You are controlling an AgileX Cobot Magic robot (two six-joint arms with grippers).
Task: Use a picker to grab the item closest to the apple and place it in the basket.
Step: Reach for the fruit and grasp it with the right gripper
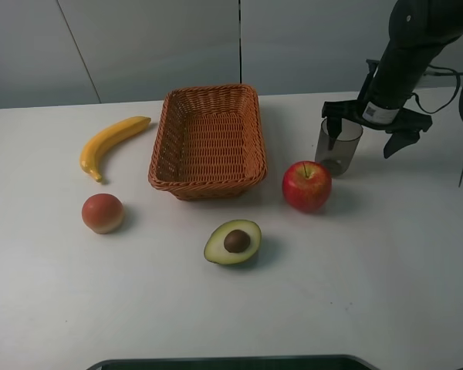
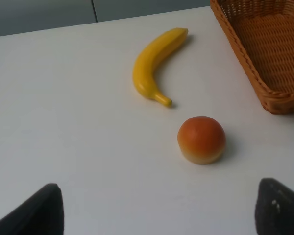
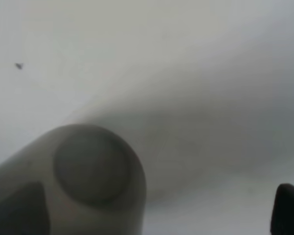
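Note:
A red apple (image 1: pixel 307 186) rests on the white table right of the wicker basket (image 1: pixel 161 148). Just behind the apple stands a grey translucent cup (image 1: pixel 338 145), the item nearest to it. My right gripper (image 1: pixel 369 129) hovers open over the cup, one finger down inside its rim and the other off to its right. In the right wrist view the cup (image 3: pixel 90 169) shows blurred and very close, near one fingertip (image 3: pixel 19 210), inside the open right gripper (image 3: pixel 154 215). My left gripper (image 2: pixel 159 210) is open and holds nothing. The basket is empty.
A banana (image 1: pixel 112 142) and a peach (image 1: pixel 103 213) lie left of the basket, also shown as banana (image 2: pixel 154 66) and peach (image 2: pixel 201 139) beside the basket's corner (image 2: pixel 245 58). A halved avocado (image 1: pixel 233 241) sits in front of the basket. A dark edge (image 1: pixel 231 361) runs along the table's front.

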